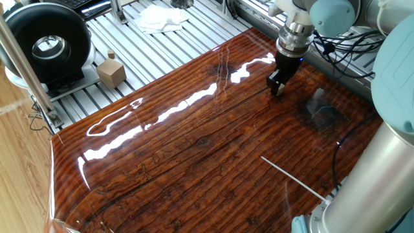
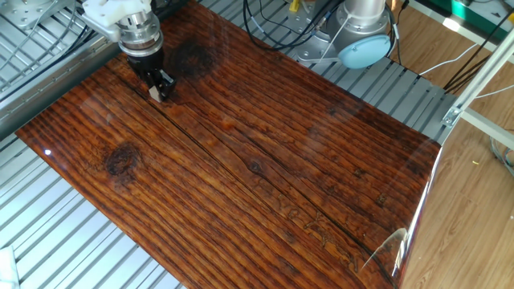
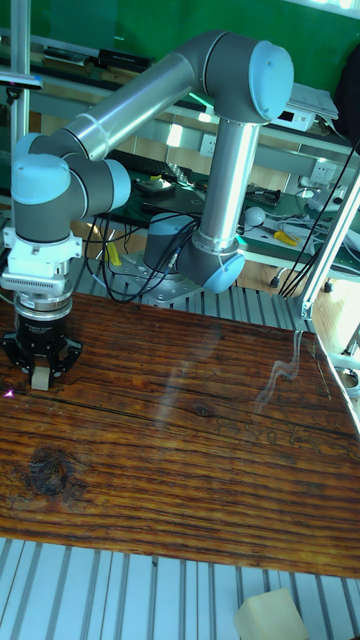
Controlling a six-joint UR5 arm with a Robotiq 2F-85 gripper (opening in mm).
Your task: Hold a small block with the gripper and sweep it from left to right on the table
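The gripper [image 3: 41, 377] pinches the small block [image 3: 40, 379] against the table [image 3: 190, 440] near its edge; no readable writing shows
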